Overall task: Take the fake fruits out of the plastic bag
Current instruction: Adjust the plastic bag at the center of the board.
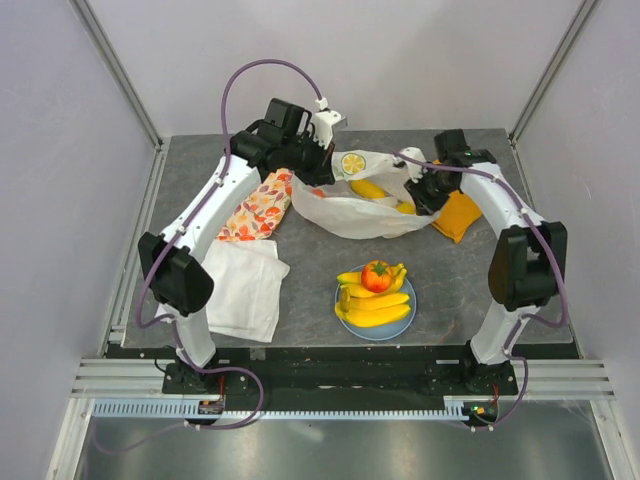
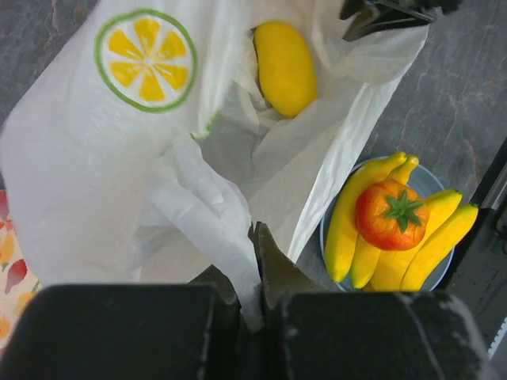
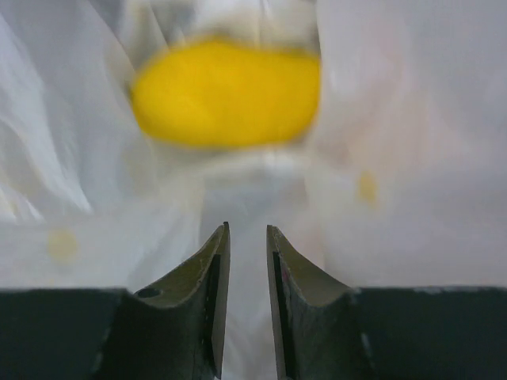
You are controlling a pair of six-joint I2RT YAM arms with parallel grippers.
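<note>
The white plastic bag [image 1: 345, 215] lies at mid-table, its mouth held up. My left gripper [image 1: 318, 150] is shut on a fold of the bag's rim [image 2: 238, 237]. A yellow fruit [image 2: 283, 67] lies inside the bag [image 2: 87, 182], blurred in the right wrist view [image 3: 226, 93]. A lemon-slice disc [image 2: 145, 59] shows on the bag's side; it is a print, not a fruit behind the film. My right gripper [image 3: 248, 229] is in the bag's mouth [image 1: 425, 195], short of the yellow fruit, jaws slightly apart and empty. Bananas [image 1: 375, 305] and a red-orange fruit [image 1: 376, 276] sit on the plate.
The light-blue plate [image 1: 405, 322] stands near the front edge. A floral cloth [image 1: 258, 208] and a white cloth [image 1: 245, 285] lie on the left. An orange pad [image 1: 458, 218] lies under the right arm. Frame posts stand at the back corners.
</note>
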